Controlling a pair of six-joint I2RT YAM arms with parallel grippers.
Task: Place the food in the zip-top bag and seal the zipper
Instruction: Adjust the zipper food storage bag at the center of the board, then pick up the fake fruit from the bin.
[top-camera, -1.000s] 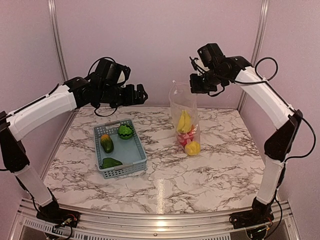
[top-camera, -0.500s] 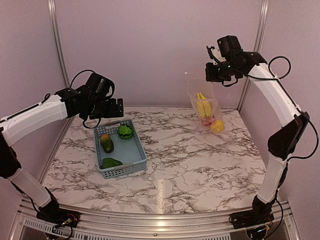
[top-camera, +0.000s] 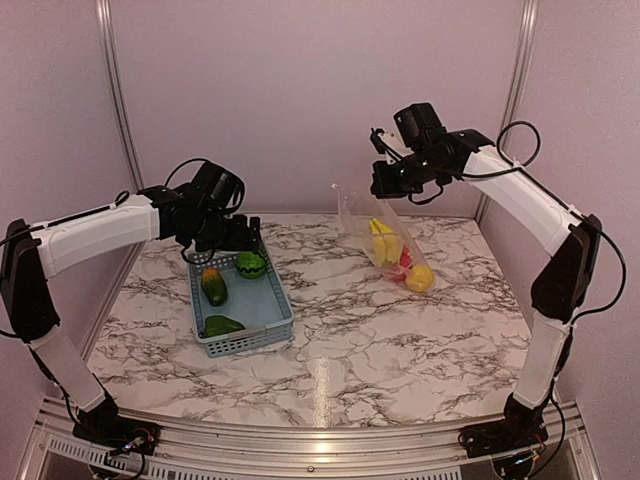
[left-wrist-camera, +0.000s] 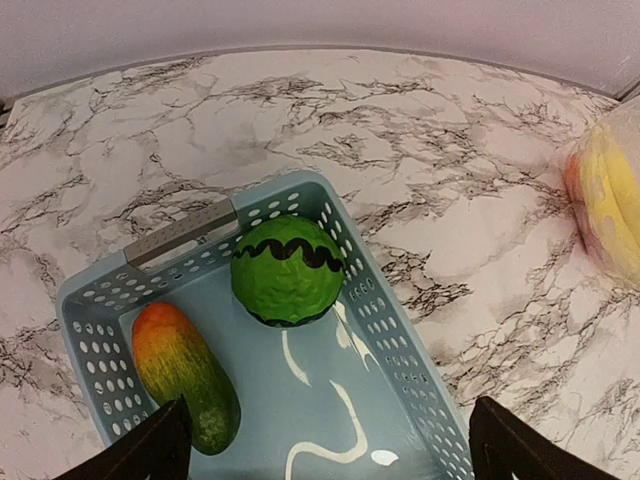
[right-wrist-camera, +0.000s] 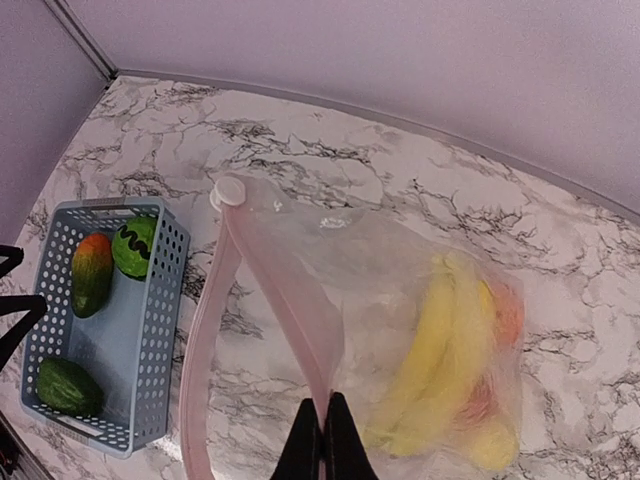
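1. Marble-patterned table (top-camera: 350, 340): the zip-top bag (top-camera: 385, 235) is held at a slant over its far right part, with bananas (right-wrist-camera: 440, 340) and red and yellow pieces inside.
2. The zipper (right-wrist-camera: 285, 305) is pinched in the closed jaws of the right gripper (right-wrist-camera: 322, 445). The bag mouth is parted.
3. A striped green ball (left-wrist-camera: 288, 268), an orange-green piece (left-wrist-camera: 185, 375) and a dark green piece (top-camera: 222, 325) are found in the basket (top-camera: 283, 322).
4. The left gripper (left-wrist-camera: 330, 450) is positioned above the basket, jaws wide, nothing gripped.
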